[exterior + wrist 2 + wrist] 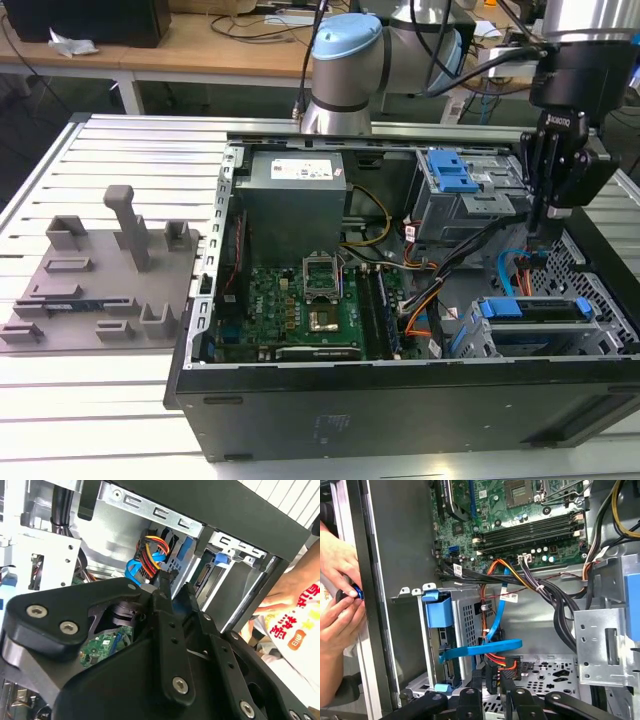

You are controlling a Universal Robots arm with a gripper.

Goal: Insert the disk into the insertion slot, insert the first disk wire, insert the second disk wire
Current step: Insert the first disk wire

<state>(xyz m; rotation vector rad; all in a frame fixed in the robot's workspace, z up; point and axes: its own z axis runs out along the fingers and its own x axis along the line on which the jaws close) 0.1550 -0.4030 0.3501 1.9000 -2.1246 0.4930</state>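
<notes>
The disk [532, 309], silver in a bright blue caddy, sits inside the insertion slot [600, 300], a grey perforated cage at the case's front corner on the exterior view's right. In the first wrist view the caddy of the disk [438, 611] shows in the insertion slot [470, 614]. My gripper [536, 235] hangs just behind the cage, shut on a black connector [492, 672] with red, orange and yellow wires. A blue flat cable [485, 647] crosses in front of it. The gripper [167, 587] pinches the black connector [164, 579] close to the disk's rear end.
The open black case [400, 400] holds a motherboard [300, 300], a grey power supply [295, 190] and a taller cage with a blue latch [455, 175]. Black cable bundles [555, 600] run past the cage. A person's hands [337, 580] work outside the case wall. A grey fixture plate [100, 270] lies on the exterior view's left.
</notes>
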